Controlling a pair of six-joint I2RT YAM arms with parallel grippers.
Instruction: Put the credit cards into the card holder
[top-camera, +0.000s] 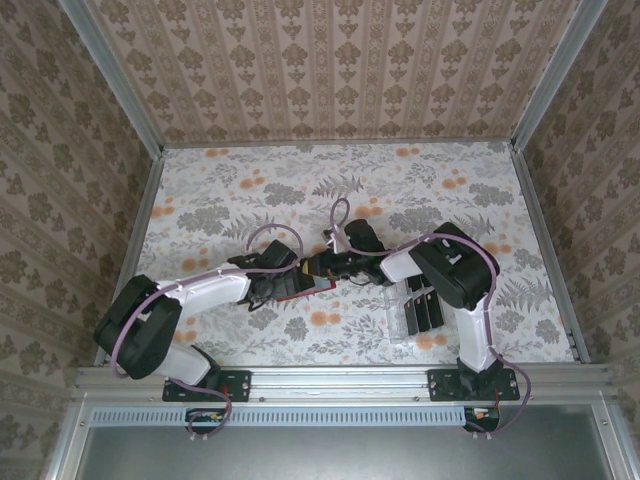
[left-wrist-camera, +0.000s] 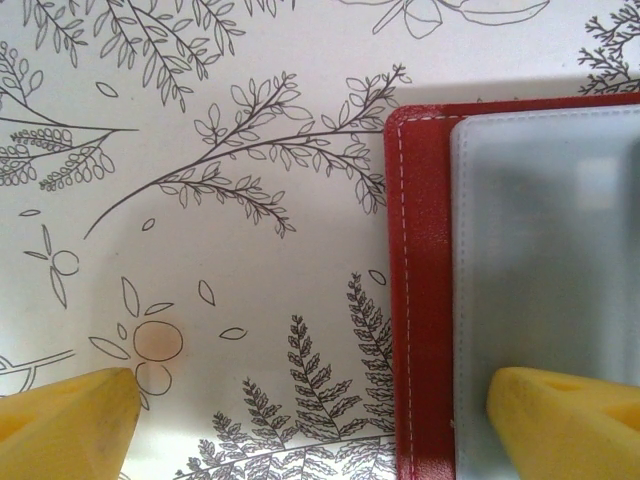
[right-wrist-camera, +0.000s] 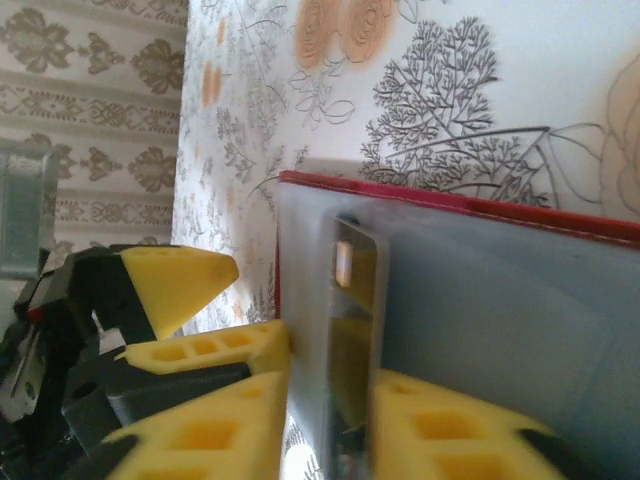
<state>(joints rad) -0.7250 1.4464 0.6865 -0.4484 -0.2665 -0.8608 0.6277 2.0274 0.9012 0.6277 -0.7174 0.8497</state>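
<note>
Card holder (top-camera: 303, 289): red, stitched, laid open and flat on the floral table (top-camera: 400, 190), between the two arms; a frosted clear pocket leaf (left-wrist-camera: 550, 250) is carried inside it. Contents: one dark credit card (right-wrist-camera: 356, 290) is seen edge-on at the pocket leaf, its long axis running from the right gripper (right-wrist-camera: 330, 440) toward the holder's far red edge; how deep it is seated cannot be told. Clear slotted tray (top-camera: 400, 325): set to the right of the card holder, apart from it; several black credit cards (top-camera: 424, 303) are stood upright in it. Right gripper: jaws parted slightly, card and leaf between them, no grip evident. Left gripper (left-wrist-camera: 315, 425): spread fully, nothing held, one fingertip over the pocket leaf, the other over the table beside the holder's stitched edge
</note>
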